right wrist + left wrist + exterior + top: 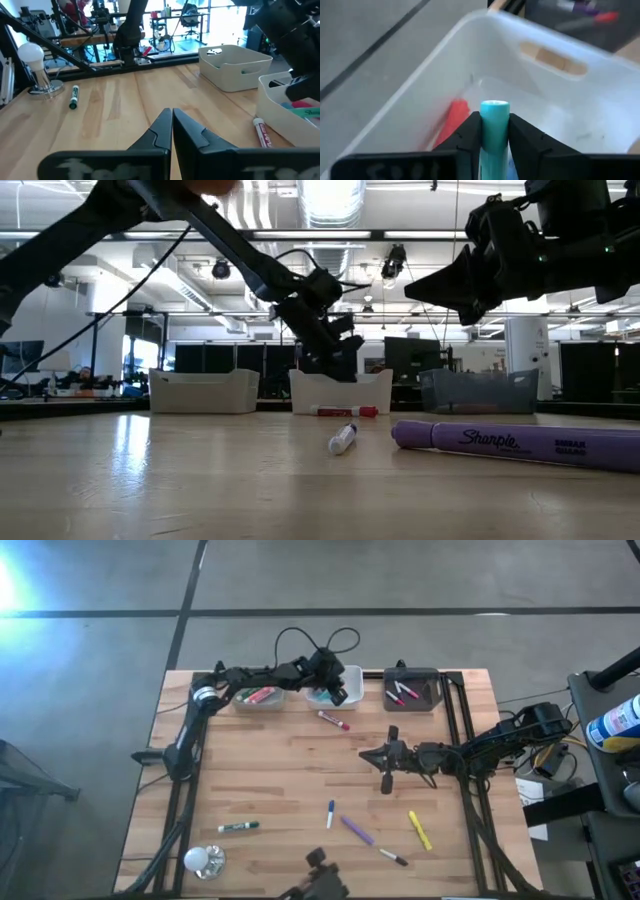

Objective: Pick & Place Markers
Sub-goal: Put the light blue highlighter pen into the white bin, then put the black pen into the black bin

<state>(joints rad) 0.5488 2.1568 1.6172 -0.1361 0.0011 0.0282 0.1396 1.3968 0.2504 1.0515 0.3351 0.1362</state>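
My left gripper (336,690) reaches over the white bin (352,672) at the far edge and is shut on a teal marker (494,125). A red marker (451,125) lies inside that bin. My right gripper (368,753) hovers shut and empty over the table's middle right; its fingers (172,114) touch nothing. Loose markers lie flat on the wood: red-and-white (333,720), green (238,827), blue (330,813), purple (356,830), yellow (420,830) and a black-tipped white one (392,857). More markers lie in the clear bin (260,696) and the black bin (412,692). My left gripper pinches the teal marker between its two fingers (465,137), and the marker lies along them. Its round free end (494,106) sticks out past the fingertips. The fingers slant down from above into the white bin, and the marker is lifted clear of the bin's floor.
A white light bulb (203,860) stands at the near left corner. The three bins line the far edge. Black cables loop behind the white bin (310,640). Bare wood lies between the red-and-white marker and the near markers.
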